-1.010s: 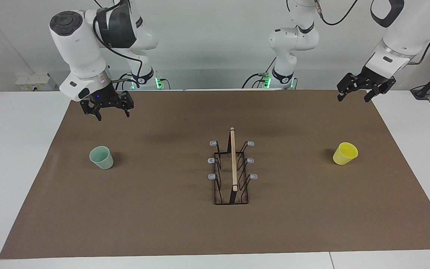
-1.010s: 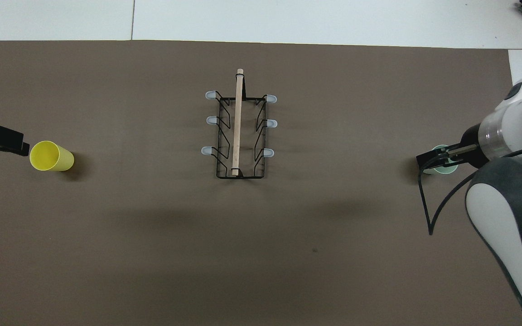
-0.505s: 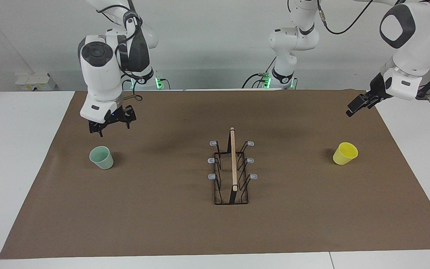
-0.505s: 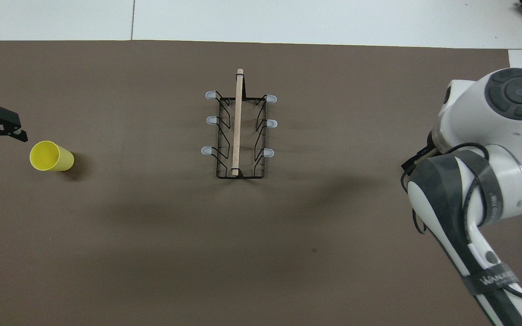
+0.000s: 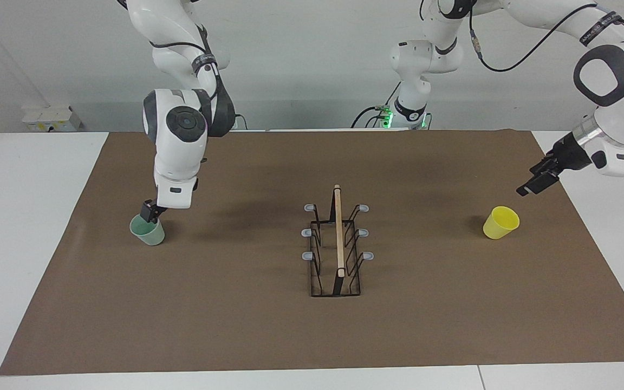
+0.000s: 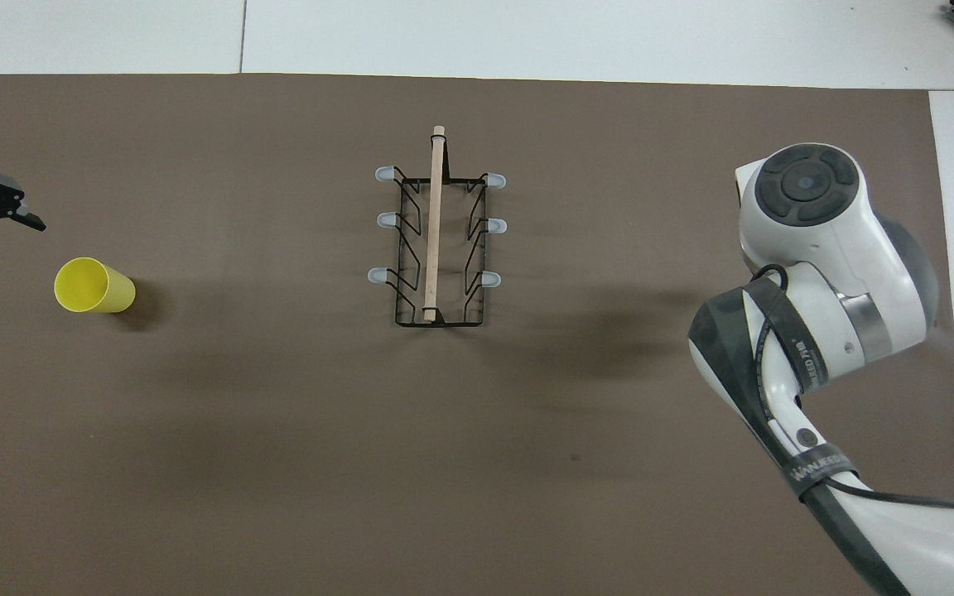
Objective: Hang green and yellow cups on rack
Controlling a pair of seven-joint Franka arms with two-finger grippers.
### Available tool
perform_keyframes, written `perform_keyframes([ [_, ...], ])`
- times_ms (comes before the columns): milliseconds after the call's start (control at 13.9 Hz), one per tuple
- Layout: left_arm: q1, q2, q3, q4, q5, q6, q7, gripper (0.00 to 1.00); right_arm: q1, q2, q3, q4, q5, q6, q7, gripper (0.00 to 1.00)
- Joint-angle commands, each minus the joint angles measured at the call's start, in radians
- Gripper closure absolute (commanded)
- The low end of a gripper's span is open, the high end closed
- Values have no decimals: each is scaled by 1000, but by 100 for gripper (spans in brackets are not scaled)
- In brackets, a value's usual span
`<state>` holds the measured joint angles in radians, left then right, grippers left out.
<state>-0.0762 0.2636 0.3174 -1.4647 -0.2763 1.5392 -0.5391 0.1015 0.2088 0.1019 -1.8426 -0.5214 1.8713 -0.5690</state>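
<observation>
The right gripper (image 5: pixel 150 212) had come down toward the green cup's (image 5: pixel 148 229) rim; whether it gripped I cannot tell. The left gripper (image 5: pixel 535 181), fingers apart, had neared the yellow cup (image 5: pixel 500 222). The rack (image 5: pixel 337 246) stood between both cups, at mid bench.

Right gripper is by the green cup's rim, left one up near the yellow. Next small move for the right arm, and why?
That depends on whether the right gripper has hold of the green cup rim, which I cannot tell: if not, settle it on the rim and close; if so, lift. In the facing view its tip is by the rim, and the cup stands upright on the mat, not yet lifted. The rack prongs are empty. The left gripper hangs above the yellow cup, apart from it.
</observation>
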Motion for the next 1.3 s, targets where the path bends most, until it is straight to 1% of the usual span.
perform_keyframes([
  [0, -26, 74, 72, 55, -55, 1, -51, 0, 21, 40, 1, -20, -98, 12, -46, 0],
  [216, -37, 153, 179, 113, -174, -20, -68, 0, 59, 113, 1, -24, -227, -23, -75, 0],
  [361, -30, 201, 209, 125, -234, -19, -76, 0, 79, 154, 1, -20, -262, -27, -75, 0],
  [433, -30, 229, 239, 135, -260, -17, -96, 0, 79, 168, 1, -21, -279, -20, -74, 0],
  [505, -28, 264, 261, 153, -297, -17, -107, 0, 76, 172, 1, -21, -279, -23, -74, 0],
  [649, -25, 316, 304, 162, -352, -4, -110, 0, 83, 170, 1, -21, -290, -69, -77, 0],
  [721, -20, 331, 308, 159, -377, 13, -120, 0, 84, 173, 1, -30, -293, -69, -75, 0],
  [793, -4, 350, 311, 156, -401, 22, -145, 0, 87, 176, 1, -49, -324, -70, -77, 0],
  [866, 3, 362, 313, 147, -423, 42, -157, 0, 86, 179, 1, -69, -368, -69, -77, 0],
  [1010, 1, 362, 333, 72, -445, 84, -168, 0, 105, 194, 1, -79, -397, -61, -77, 0],
  [1082, -2, 358, 341, 46, -449, 73, -167, 0, 110, 205, 2, -87, -429, -43, -78, 0],
  [1154, -5, 347, 345, 24, -451, 46, -168, 0, 112, 204, 2, -119, -459, -14, -78, 0],
  [1226, -10, 335, 363, -23, -460, 45, -168, 0, 118, 204, 1, -138, -486, -3, -78, 0],
])
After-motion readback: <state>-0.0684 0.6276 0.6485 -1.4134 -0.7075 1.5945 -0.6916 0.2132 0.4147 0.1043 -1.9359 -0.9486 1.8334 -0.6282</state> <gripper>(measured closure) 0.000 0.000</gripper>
